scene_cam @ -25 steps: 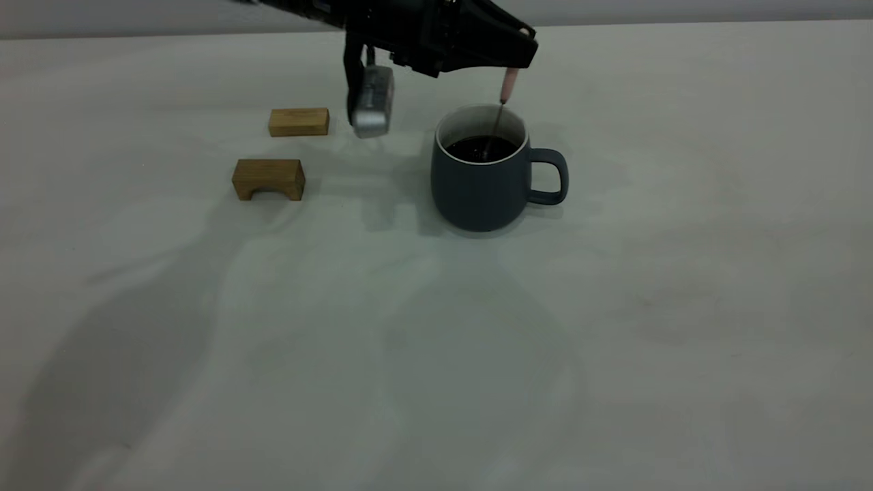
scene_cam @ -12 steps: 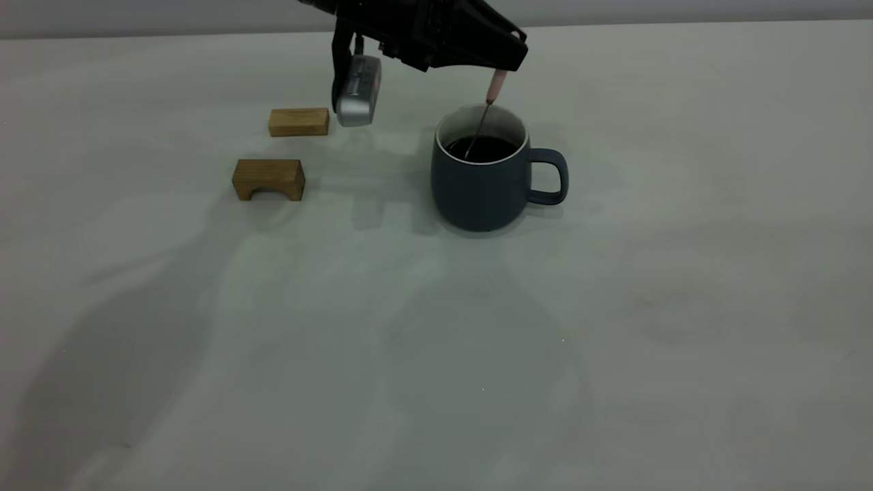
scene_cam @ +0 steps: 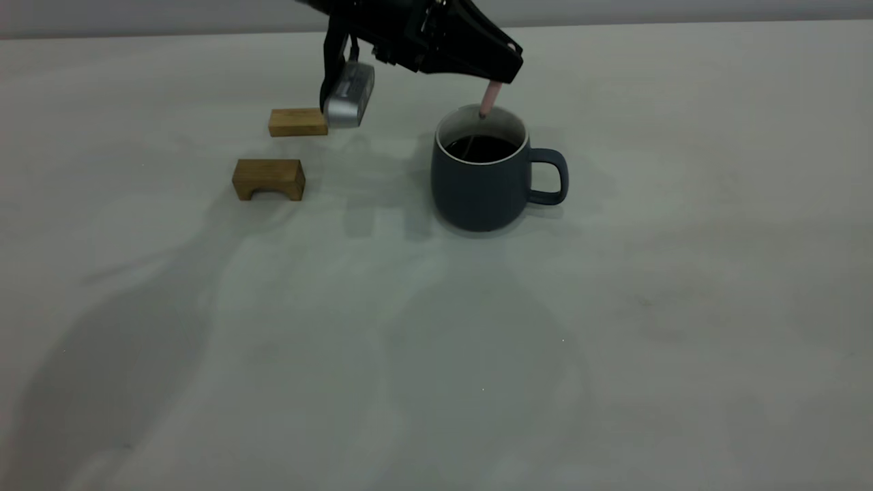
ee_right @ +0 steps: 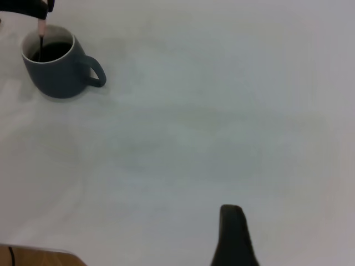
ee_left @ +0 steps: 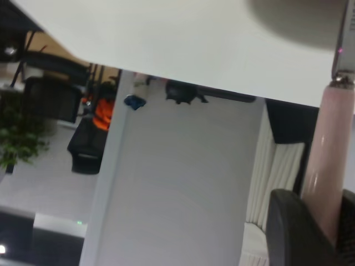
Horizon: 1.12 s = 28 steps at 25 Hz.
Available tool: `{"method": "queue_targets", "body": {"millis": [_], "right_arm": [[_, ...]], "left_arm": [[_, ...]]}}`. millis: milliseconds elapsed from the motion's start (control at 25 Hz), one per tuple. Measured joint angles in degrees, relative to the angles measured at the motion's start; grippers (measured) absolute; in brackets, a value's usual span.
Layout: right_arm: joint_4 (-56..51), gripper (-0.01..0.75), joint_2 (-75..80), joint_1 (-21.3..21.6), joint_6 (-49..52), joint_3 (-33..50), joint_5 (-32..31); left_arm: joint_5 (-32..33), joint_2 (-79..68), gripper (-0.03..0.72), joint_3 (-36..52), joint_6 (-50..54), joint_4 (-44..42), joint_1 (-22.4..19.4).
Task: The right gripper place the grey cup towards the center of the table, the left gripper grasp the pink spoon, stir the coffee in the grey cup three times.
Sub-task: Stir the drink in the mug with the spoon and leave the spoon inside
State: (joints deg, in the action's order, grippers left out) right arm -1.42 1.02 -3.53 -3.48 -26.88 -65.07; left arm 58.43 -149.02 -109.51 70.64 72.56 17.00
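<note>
- At the near side of the table (scene_cam: 436, 354), as you see it from the exterior camera, the pale surface carries only soft shadows.
- Farther in, your grey cup (scene_cam: 479, 179) stands upright around the middle of the table, its loop handle turned toward the right arm's side; the right wrist view shows the same cup (ee_right: 55, 67) well away from that arm.
- In it you have the coffee (scene_cam: 482, 148), a dark round surface below the pale rim.
- The pink spoon (scene_cam: 487, 100) stands tilted over the cup's far rim, its pink handle above the rim and its thin metal neck reaching down into the coffee.
- Your left gripper (scene_cam: 496, 76) hangs just above the cup, fingers (ee_left: 294, 233) clamped on the spoon's pink handle, as the left wrist view shows.
- To the left arm's side sit two wooden blocks: an arched block (scene_cam: 269, 179) nearer, a flat block (scene_cam: 297, 122) beyond it, partly hidden by the wrist's silver box.
- Of your right gripper (ee_right: 234, 235) only one dark finger shows; its fingers stand wide open.
</note>
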Motion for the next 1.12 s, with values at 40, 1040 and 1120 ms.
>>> {"method": "queue_targets", "body": {"millis": [40,1040,1120], "right_arm": [[0.00,0.582,0.00,0.00,0.00,0.00,0.00],[0.00,0.582,0.00,0.00,0.00,0.00,0.00],[0.00,0.582,0.00,0.00,0.00,0.00,0.00]], "left_arm": [[-0.55,0.00,0.178,-0.03,-1.39,0.38,0.00],[-3.81,-0.32,0.178,-1.25,-7.07,-4.10,3.74],[-4.21,-0.32,0.178,-1.25,-7.07,-5.32,4.10]]}}
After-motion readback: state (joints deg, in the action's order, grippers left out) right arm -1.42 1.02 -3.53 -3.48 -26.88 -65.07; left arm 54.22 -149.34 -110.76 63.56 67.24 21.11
